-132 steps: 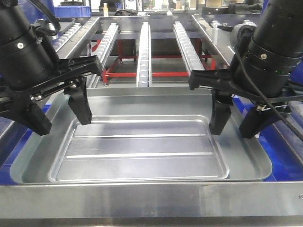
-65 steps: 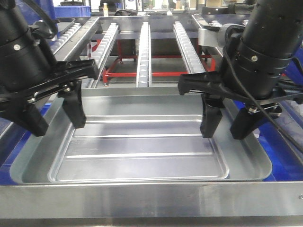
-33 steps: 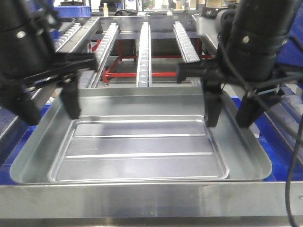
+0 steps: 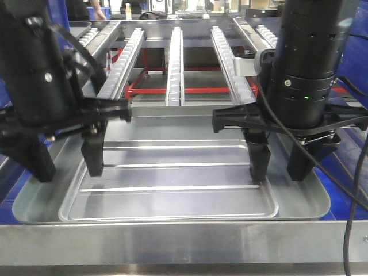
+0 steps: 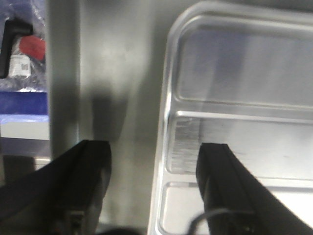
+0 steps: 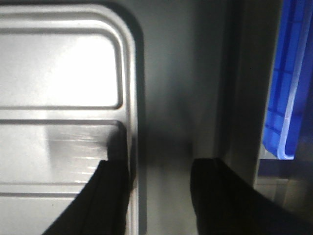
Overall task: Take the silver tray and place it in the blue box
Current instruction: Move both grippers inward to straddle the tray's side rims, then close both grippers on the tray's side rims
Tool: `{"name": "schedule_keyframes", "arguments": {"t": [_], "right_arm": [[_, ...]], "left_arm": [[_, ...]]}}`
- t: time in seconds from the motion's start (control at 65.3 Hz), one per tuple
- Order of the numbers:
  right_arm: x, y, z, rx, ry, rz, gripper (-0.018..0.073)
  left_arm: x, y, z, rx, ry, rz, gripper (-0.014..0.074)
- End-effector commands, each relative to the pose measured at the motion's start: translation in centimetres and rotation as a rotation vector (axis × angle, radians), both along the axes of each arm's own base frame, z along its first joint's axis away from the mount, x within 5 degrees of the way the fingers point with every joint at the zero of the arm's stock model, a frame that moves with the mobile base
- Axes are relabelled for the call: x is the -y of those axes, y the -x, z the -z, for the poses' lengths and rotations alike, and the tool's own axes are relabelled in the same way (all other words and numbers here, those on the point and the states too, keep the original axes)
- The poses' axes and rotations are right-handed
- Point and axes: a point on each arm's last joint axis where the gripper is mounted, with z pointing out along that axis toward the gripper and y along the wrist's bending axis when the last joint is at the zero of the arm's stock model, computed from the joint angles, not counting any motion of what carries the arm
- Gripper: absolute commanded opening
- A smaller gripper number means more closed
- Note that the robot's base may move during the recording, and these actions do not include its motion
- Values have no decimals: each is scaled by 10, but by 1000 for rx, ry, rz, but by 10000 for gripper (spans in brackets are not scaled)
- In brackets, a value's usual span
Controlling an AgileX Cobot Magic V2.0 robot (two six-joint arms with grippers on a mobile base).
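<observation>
The silver tray, shiny with two raised ribs, lies nested inside a wider dull grey tray. My left gripper is open and straddles the silver tray's left rim. In the left wrist view the gripper has one finger over the tray floor and one over the grey border. My right gripper is open and straddles the right rim. In the right wrist view the gripper has its left finger at the tray's rim. A part of the blue box shows at the right.
Roller conveyor rails and a red frame stand behind the trays. A metal ledge runs along the front. A bag with a red and black item lies left of the grey tray. Cables hang from the right arm.
Both grippers have come down and toward the front. Their open fingers now straddle the silver tray's short edges, lower than before. The trays have not moved.
</observation>
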Motion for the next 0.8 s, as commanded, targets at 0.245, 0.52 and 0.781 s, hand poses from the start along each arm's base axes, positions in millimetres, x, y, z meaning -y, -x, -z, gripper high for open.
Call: {"name": "schedule_keyframes", "arguments": {"t": [0.245, 0.52, 0.781], "right_arm": [[-2, -7, -15, 77, -26, -12, 415], [-3, -8, -15, 89, -34, -13, 415], [-4, -10, -11, 85, -32, -15, 415]], "left_arm": [[4, -3, -14, 55, 25, 6, 295], [3, -3, -14, 58, 19, 10, 295], [3, -3, -14, 58, 19, 10, 295]]}}
